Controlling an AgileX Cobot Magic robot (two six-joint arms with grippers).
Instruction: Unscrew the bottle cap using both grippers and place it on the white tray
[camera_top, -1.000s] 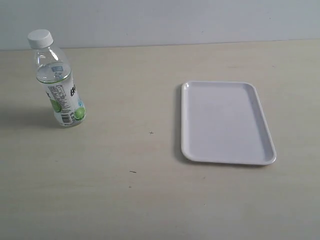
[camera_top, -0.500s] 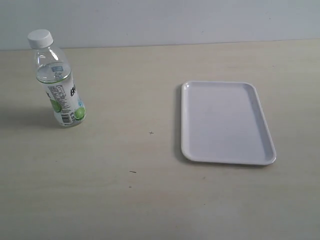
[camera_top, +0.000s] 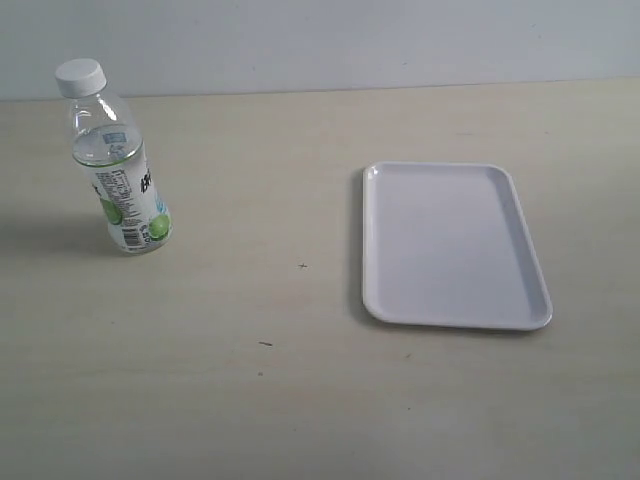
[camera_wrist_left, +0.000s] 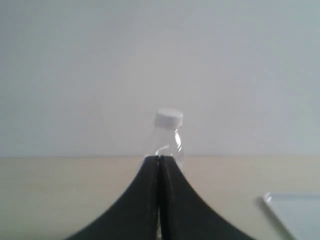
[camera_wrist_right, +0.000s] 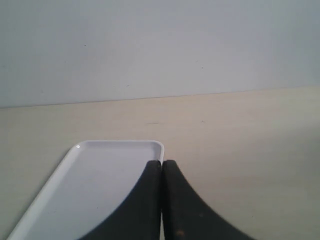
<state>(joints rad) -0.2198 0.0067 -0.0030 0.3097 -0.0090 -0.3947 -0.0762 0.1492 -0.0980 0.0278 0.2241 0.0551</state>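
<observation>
The bottle (camera_top: 118, 170) stands upright at the far left of the table, its white cap (camera_top: 80, 77) screwed on. The white tray (camera_top: 450, 245) lies flat to the right, with nothing on it. Neither arm shows in the exterior view. In the left wrist view my left gripper (camera_wrist_left: 159, 159) is shut with nothing in it; the bottle (camera_wrist_left: 172, 145) and cap (camera_wrist_left: 169, 118) stand well beyond its tips. My right gripper (camera_wrist_right: 162, 163) is shut and holds nothing; the tray (camera_wrist_right: 100, 175) lies beyond and partly behind one finger.
The pale wooden table (camera_top: 250, 380) carries a few tiny dark specks (camera_top: 265, 343). A plain grey-white wall (camera_top: 320, 40) runs along the far edge.
</observation>
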